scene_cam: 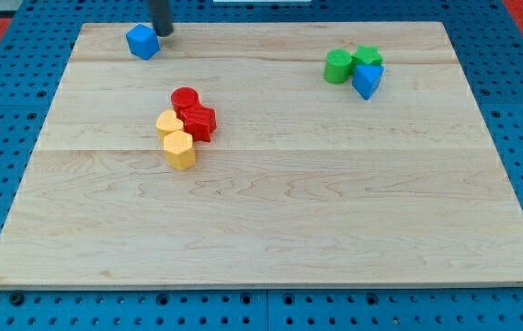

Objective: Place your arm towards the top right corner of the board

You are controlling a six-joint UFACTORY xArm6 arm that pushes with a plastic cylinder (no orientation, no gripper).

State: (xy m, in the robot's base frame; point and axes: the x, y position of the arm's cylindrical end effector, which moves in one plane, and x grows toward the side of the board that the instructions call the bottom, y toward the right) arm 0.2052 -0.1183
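Near the view's top left, my tip (163,33) rests on the wooden board (335,221), just to the right of the blue cube (142,41) and so close that I cannot tell whether the two touch. Only the lower part of the dark rod shows; the rest runs out of the view's top edge. As a tool it is a plain rod with nothing that opens or closes, and it holds nothing.

The board's top right corner (445,25), the place the task names, lies far across the board from my tip, well apart from it, with bare wood around it.

Toward the view's top right sits a tight group of three blocks: a green cylinder (337,66) on the left, a green star-like block (368,56) just behind and to its right, and a blue triangular block (368,80) at the front right, all touching or very nearly so. This group lies below and left of the top right corner.

Left of the board's middle is a second cluster of four. A red cylinder (185,97) stands at its top, a red block (198,121) of less clear shape sits just below and right of it, a yellow block (169,122) of a shape I cannot make out sits at the left beside the red ones, and a yellow hexagonal block (179,150) is at the bottom.

The board lies on a blue perforated bench (4,138).
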